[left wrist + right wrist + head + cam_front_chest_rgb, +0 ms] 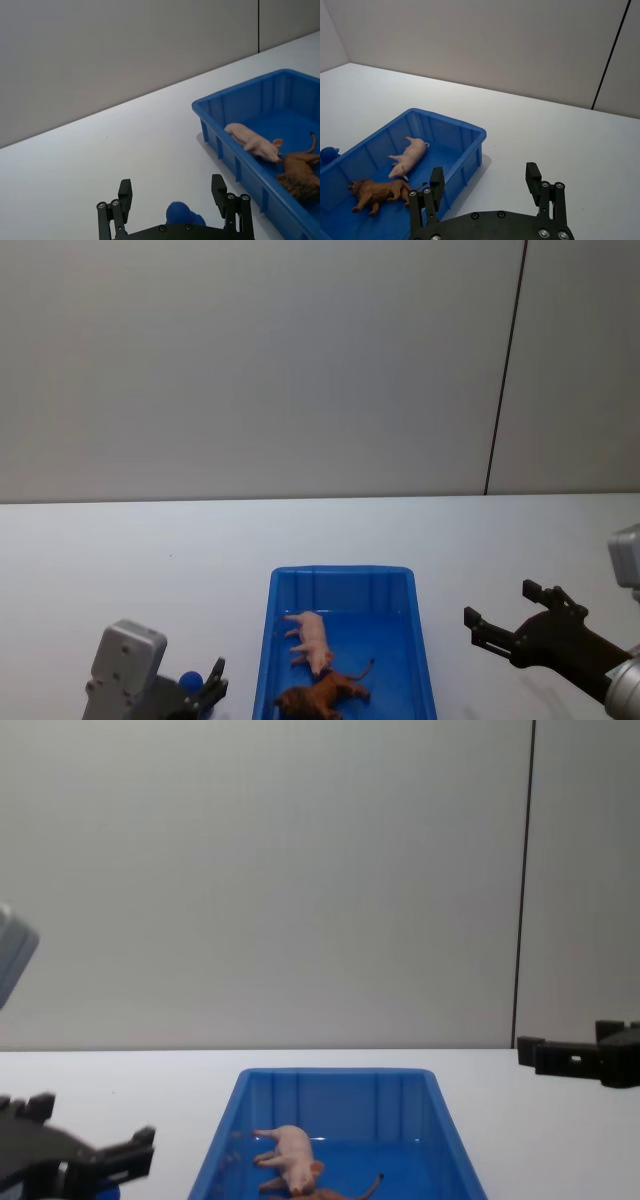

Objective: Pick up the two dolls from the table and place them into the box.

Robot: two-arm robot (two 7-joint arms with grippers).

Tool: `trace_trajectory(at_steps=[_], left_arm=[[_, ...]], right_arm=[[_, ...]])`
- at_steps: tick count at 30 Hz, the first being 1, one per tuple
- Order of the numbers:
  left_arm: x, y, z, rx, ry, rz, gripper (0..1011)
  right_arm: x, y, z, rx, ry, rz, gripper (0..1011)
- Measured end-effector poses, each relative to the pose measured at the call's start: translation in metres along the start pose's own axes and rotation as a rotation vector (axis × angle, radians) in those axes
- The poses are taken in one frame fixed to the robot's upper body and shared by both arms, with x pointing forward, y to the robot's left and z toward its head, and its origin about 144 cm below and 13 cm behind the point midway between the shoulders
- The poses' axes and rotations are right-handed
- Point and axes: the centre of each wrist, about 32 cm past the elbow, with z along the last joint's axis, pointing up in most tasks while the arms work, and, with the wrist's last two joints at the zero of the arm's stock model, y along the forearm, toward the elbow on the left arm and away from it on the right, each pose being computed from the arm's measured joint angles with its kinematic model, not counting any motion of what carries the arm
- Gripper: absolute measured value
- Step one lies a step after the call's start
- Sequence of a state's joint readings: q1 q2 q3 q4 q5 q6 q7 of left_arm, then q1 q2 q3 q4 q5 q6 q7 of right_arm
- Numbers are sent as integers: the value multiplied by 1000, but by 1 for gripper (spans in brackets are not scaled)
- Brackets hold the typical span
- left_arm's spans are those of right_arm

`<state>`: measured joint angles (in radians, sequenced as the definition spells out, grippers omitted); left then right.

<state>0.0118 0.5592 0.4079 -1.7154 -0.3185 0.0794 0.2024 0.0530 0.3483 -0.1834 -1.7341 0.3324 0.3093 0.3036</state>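
Dolls, pink (pixel 311 639) and brown (pixel 322 695), lay in the box (pixel 345 576); my open grippers, left (pixel 208 687) at eight o'clock, right (pixel 505 623) at three, risked only nudging the blue thing by the left one.

two dolls (pixel 318 668), one box (pixel 342 580), two hands (pixel 505 615)

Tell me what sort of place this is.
Probably a robot test bench in a lab: a white table against a plain grey wall, one blue bin with two toy animals inside, and the open left hand and right hand on either side of it.
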Motion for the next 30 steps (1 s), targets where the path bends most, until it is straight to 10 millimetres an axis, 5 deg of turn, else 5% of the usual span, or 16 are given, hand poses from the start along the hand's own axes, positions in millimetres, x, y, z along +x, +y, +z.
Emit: trace_trajectory(at_steps=[23, 30], left_arm=[[4, -13, -35, 80, 48, -74, 996], [3, -20, -34, 98, 48, -86, 814]], right_arm=[[1, -1, 0, 0, 0, -1, 1001], [1, -1, 0, 0, 0, -1, 1001]])
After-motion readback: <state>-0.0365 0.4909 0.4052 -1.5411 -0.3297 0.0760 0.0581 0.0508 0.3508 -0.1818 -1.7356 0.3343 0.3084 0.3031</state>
